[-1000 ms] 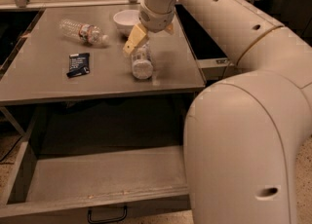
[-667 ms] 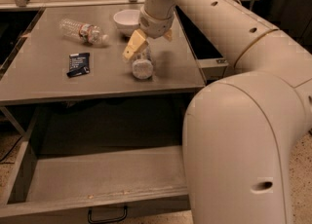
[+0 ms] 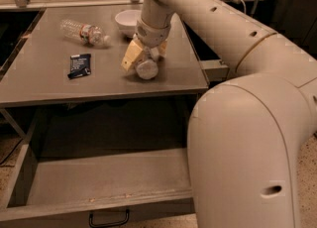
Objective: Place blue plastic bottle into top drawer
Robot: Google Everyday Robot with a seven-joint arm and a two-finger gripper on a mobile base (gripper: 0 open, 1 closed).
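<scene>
Straddling the blue bottle (image 3: 147,68), the gripper (image 3: 144,58) sits low over the worktop (image 3: 44,90). Its fingers (image 3: 130,57) are spread wide, one on each side of the bottle's body, and I judge they have not clamped yet. The bottle lies on its side between them, base towards me, resting on the worktop so it can be pinched across its width. Beyond the fingers stands a white bowl (image 3: 126,21). Off to one side lie a clear bottle (image 3: 84,31) and a black packet (image 3: 79,65), both well apart. Below and nearer than the fingers, the drawer (image 3: 99,204) is pulled out, ready to take the bottle.
</scene>
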